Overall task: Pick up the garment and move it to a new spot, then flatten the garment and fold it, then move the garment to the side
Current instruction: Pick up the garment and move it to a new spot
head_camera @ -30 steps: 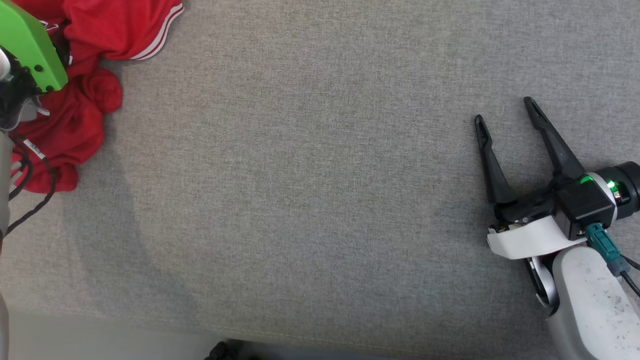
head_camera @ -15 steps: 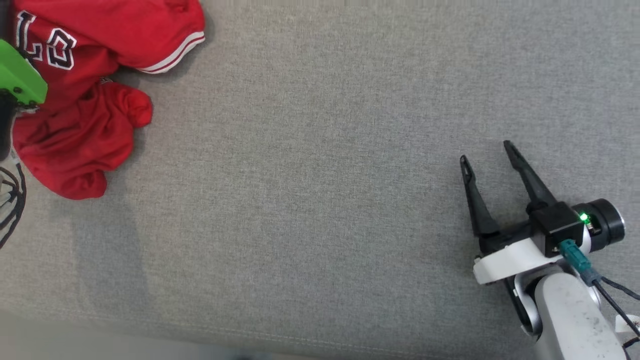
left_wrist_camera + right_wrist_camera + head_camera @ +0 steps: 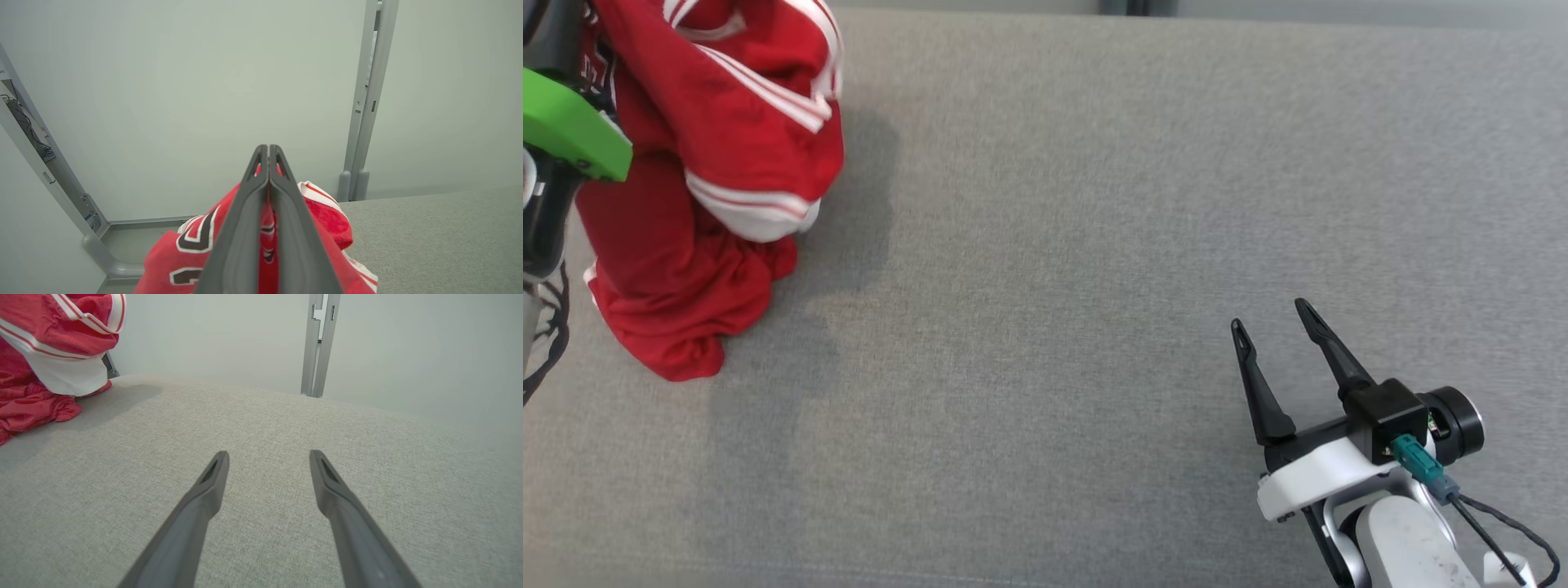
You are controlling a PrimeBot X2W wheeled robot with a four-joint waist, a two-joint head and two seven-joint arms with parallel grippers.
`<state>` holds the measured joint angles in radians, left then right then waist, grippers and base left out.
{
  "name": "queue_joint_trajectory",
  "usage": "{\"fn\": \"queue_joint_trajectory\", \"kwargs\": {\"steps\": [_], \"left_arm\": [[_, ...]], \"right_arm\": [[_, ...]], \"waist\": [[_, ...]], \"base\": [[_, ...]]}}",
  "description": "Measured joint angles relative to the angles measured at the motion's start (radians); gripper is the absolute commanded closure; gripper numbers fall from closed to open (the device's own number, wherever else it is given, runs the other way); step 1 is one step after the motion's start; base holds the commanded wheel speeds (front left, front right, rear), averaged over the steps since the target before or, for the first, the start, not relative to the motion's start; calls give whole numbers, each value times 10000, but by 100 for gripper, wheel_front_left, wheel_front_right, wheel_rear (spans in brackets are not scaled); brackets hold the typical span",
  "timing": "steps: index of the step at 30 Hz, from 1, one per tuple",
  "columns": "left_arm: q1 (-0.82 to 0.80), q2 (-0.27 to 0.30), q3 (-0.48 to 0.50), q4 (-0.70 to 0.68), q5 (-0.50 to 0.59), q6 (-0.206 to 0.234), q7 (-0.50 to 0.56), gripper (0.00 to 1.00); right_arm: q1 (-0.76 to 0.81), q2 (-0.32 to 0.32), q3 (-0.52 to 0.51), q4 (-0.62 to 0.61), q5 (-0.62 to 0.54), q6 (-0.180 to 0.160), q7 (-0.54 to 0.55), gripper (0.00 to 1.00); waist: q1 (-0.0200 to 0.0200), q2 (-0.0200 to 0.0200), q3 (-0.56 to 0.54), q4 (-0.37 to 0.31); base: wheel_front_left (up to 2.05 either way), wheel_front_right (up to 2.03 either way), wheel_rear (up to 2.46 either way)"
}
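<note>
Left station. We note the left end effector [image 3: 269, 148] with its two long dark fingers pressed together, pinching a fold of the red garment with white stripes and dark, white-edged lettering [image 3: 196, 245]. Red cloth shows in the thin seam between the fingers in the left wrist view.

In the head view the garment [image 3: 711, 163] sits at the far left of the grey fabric-covered table [image 3: 1094, 245]. Its upper part is raised and draped, with striped white bands hanging on the right side. Its lower folds are bunched on the table surface, and it casts a soft shadow to its right. A bright green plastic plate [image 3: 568, 126] on the left arm overlaps the garment's left edge, with dark cables [image 3: 543, 327] below it.

Right station. We note the right end effector [image 3: 1271, 314] at the lower right, fingers spread wide with nothing between them, well apart from the garment. A teal plug [image 3: 1413, 457] sits on its wrist. In the right wrist view the same end effector [image 3: 268, 453] hovers over bare table [image 3: 261, 416]. The garment [image 3: 36, 339] is at that view's upper left, its white-trimmed hem hanging above crumpled red folds that lie on the table.

Behind the table: a pale wall [image 3: 204, 81] and a grey metal post [image 3: 367, 102].
</note>
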<state>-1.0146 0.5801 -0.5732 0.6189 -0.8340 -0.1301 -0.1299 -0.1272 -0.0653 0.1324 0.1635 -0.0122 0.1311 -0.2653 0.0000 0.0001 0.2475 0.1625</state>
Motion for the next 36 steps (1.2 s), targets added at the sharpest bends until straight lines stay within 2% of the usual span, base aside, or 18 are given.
{"fn": "queue_joint_trajectory", "kwargs": {"steps": [5,10,13,14,20,27,32,36], "left_arm": [[-308,-100,-90,-1210,-15,272,589,100],[-655,-403,-284,-2324,-73,575,1290,100],[-761,-669,-531,-2886,-176,600,1707,100],[-780,-859,-723,-3244,-186,598,1908,100],[-606,-1427,-1308,-3668,-104,602,1981,100],[182,-1929,-2242,-2788,773,631,1149,100],[684,-2583,-3026,-1191,1501,322,-466,100],[797,-3030,-3290,221,1812,180,-1156,100]], "right_arm": [[70,128,104,50,171,0,0,0],[77,140,280,44,593,0,2,0],[34,151,307,4,786,0,0,0],[-4,150,314,-27,844,0,2,0],[-169,150,209,-140,1080,0,0,0],[-539,144,173,-337,1319,0,0,0],[-757,148,161,-374,1327,0,2,0],[-927,150,148,-349,1315,0,0,0]], "waist": [[0,0,-717,-442],[0,0,-1121,-1180],[0,0,-1233,-1695],[0,0,-1252,-2056],[0,0,-1103,-3135],[0,0,-382,-3844],[0,0,388,-4069],[0,0,865,-4175]], "base": [[0,0,0],[0,0,0],[0,0,0],[0,0,0],[0,0,0],[0,0,0],[0,0,0],[0,0,0]]}}
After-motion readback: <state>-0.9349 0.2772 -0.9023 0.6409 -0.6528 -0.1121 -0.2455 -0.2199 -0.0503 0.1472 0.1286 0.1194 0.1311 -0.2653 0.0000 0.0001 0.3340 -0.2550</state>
